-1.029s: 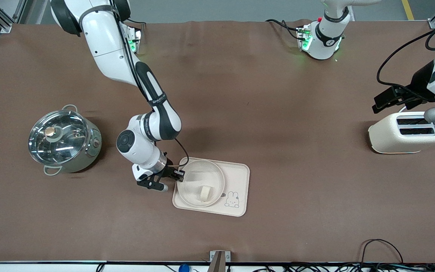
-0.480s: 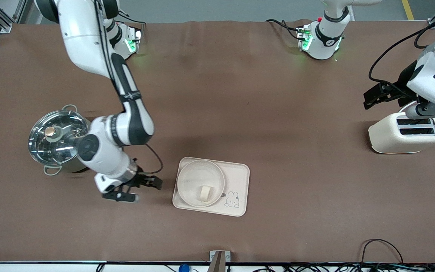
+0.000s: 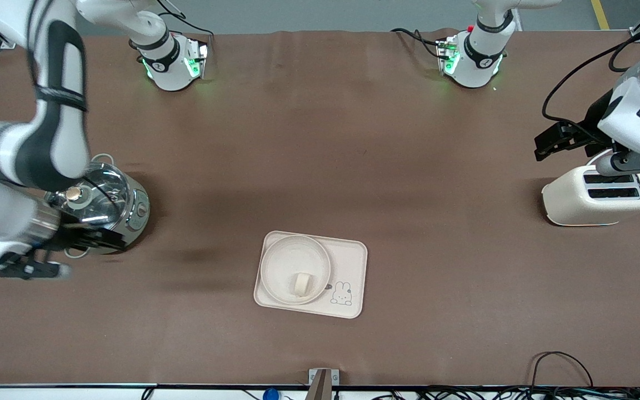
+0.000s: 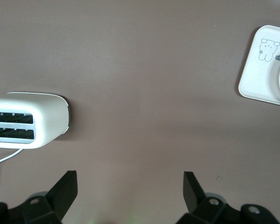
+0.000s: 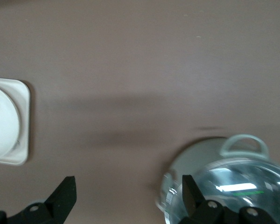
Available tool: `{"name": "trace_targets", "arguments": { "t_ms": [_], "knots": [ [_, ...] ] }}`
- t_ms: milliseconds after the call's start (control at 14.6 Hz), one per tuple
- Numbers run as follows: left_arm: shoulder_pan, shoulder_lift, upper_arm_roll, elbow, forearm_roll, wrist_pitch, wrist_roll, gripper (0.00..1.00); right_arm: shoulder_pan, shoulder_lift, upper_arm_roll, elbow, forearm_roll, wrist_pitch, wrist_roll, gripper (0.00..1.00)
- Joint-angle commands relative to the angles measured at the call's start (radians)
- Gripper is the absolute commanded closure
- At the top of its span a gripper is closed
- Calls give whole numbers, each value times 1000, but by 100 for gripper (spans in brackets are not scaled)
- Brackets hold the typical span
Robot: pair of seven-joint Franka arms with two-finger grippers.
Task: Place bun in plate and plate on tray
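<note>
Tray (image 3: 348,261) lies low-centre in the front view, nearest the camera of all the things, flat on the brown table (image 3: 320,139), its bunny drawing at the corner toward the camera and the left arm's end. Plate (image 3: 295,269) sits on the tray, filling the half toward the right arm's end, rim w/in the tray's edge. Bun (image 3: 301,283) lies in the plate, on the part nearest the camera, touching the plate floor.

Mid-left of the frame: steel pot (image 3: 100,214) w/ glass lid, well apart from the tray, toward the right arm's end. Right gripper (image 3: 48,253) hangs at the frame's left edge, over the pot's camera-side rim and the table beside it; fingers spread wide, nothing btwn them. Right wrist view shows the same: both fingers (image 5: 65,193) far apart, pot lid under one, tray corner at the frame's left edge.

Mid-right of the frame: cream toaster (image 3: 600,195), two slots up, toward the left arm's end. Left gripper (image 3: 603,150) is over the toaster's top; fingers (image 4: 67,189) wide apart, empty, per the left wrist view, which also catches the tray at upper right.

Arm bases stand along the top of the frame, approx. level w/ each other.
</note>
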Motion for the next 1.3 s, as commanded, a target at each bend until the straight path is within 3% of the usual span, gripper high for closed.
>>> {"name": "trace_targets", "arguments": {
  "t_ms": [0,343,617,686,823,960,1234],
  "knots": [
    [1,-8,-2,0,13,-12,-21,0,29,-139,7,-54,-122,-46,-10,0],
    [2,-8,-2,0,13,-12,-21,0,56,-234,7,-51,-133,-74,-1,0],
    [-1,-8,-2,0,13,-12,-21,0,57,-308,28,-48,-213,-128,5,0],
    [1,-8,-2,0,13,-12,-21,0,11,-312,95,-49,-230,-129,16,0],
    [-1,-8,-2,0,13,-12,-21,0,-197,-337,308,-49,-271,-128,20,0],
    [1,-8,-2,0,13,-12,-21,0,-346,-387,473,-74,-311,-149,86,0],
    [1,-8,-2,1,15,-12,-21,0,-600,-519,737,-209,-356,-144,111,0]
  ]
}}
